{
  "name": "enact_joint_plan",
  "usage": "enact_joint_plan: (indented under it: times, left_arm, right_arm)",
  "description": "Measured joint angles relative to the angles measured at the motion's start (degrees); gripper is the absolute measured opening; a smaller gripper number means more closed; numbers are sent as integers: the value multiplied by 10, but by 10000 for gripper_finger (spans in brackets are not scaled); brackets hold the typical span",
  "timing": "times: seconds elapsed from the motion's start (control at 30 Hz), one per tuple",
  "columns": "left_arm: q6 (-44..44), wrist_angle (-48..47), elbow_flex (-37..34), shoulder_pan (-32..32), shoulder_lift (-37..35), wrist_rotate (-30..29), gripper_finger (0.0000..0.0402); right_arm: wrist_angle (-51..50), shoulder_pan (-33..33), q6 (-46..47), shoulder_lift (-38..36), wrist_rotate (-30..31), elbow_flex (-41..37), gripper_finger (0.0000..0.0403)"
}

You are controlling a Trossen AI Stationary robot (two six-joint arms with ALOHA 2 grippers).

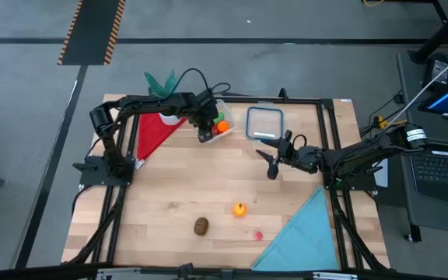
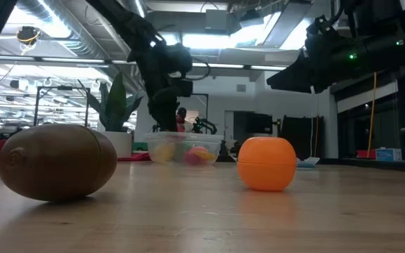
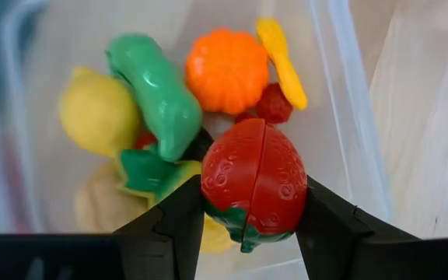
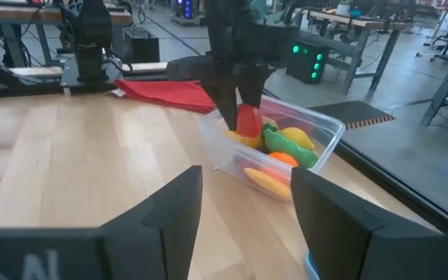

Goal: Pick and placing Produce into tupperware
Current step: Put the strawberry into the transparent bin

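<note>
The clear tupperware stands at the far middle of the table, with a lemon, a green vegetable, an orange pumpkin-like piece and other produce lying in it. My left gripper stands over it, pointing steeply down, shut on a red toy strawberry. Right of the middle, my right gripper hovers open and holds nothing; its view looks across at the tupperware. A brown kiwi, an orange fruit and a small pink piece lie on the near table. My left gripper pinches the strawberry's two opposite sides between its two fingers, coming from above and slanting down. The strawberry hangs at about the height of the tupperware's rim, above the produce inside; whether it touches those pieces I cannot tell.
A flat clear lid lies right of the tupperware. A red cloth lies at the far left, a light blue cloth at the near right corner. A potted plant stands on the table by the far edge. Bare wood shows mid-table.
</note>
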Motion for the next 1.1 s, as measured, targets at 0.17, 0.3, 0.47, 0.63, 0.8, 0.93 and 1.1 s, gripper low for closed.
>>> enact_joint_plan:
  times: [0.17, 0.3, 0.47, 0.63, 0.8, 0.93, 1.1]
  left_arm:
    - [11, -1, 0, 0, 20, 16, 160]
    - [14, -3, 0, 0, 24, 20, 160]
    - [15, -5, 0, 1, 24, 65, 160]
    - [15, -6, 0, 1, 24, 68, 172]
    - [-16, -8, 0, -4, 24, 19, 205]
    - [-13, -38, 0, -8, 24, 13, 222]
    - [-13, -63, 0, -8, 20, 12, 227]
  right_arm:
    - [-9, 0, 0, 0, 0, 0, 200]
    - [-9, 0, -1, 0, 0, 0, 200]
    - [-10, 0, -2, 0, 0, 0, 200]
    - [-10, 0, 0, 0, 0, 0, 200]
    - [-11, 0, 0, 0, 0, 0, 200]
    - [-11, 0, -1, 0, 0, 0, 200]
    - [-11, 0, -1, 0, 0, 0, 200]
